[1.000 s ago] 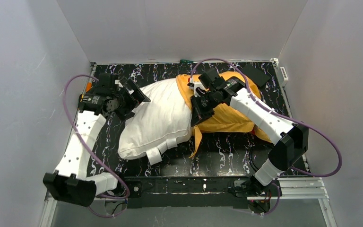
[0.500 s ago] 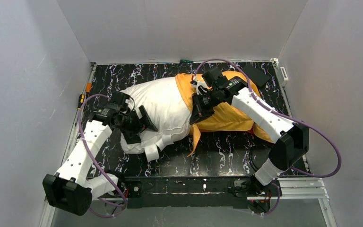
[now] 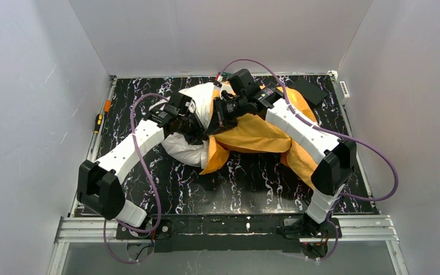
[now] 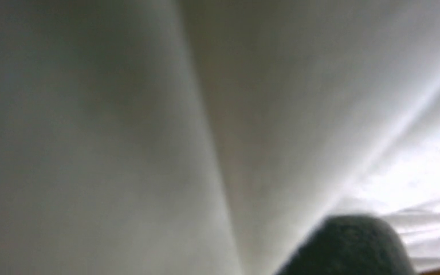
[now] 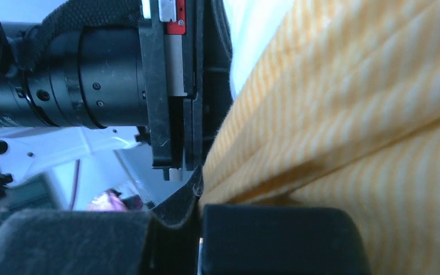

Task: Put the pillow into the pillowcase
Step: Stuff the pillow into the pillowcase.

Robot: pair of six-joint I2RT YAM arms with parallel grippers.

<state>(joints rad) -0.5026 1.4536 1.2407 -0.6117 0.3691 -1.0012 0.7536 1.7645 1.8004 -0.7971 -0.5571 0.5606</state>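
Note:
The off-white pillow (image 3: pixel 184 150) lies bunched at the table's middle, its right part under the orange pillowcase (image 3: pixel 256 135). My left gripper (image 3: pixel 192 124) is dug into the pillow near the case's mouth. In the left wrist view white pillow fabric (image 4: pixel 149 126) fills the frame, a crease runs down toward the jaws, and one dark fingertip (image 4: pixel 344 246) shows. The jaws look shut on a pinch of it. My right gripper (image 3: pixel 220 112) is shut on the pillowcase's edge just right of the left gripper. Striped orange cloth (image 5: pixel 344 114) lies against my right gripper (image 5: pixel 199 213), and the left arm's wrist (image 5: pixel 91 80) is close beside it.
Two screwdrivers (image 3: pixel 106 106) lie along the left rail. A flat black object (image 3: pixel 310 89) and a white power strip (image 3: pixel 344 89) sit at the back right. White walls close in on three sides. Purple cables loop over both arms.
My left gripper swung from the pillow's left end to its middle and closed. The pillow was shoved right and bunched up. My right gripper drew the case's edge leftward over it.

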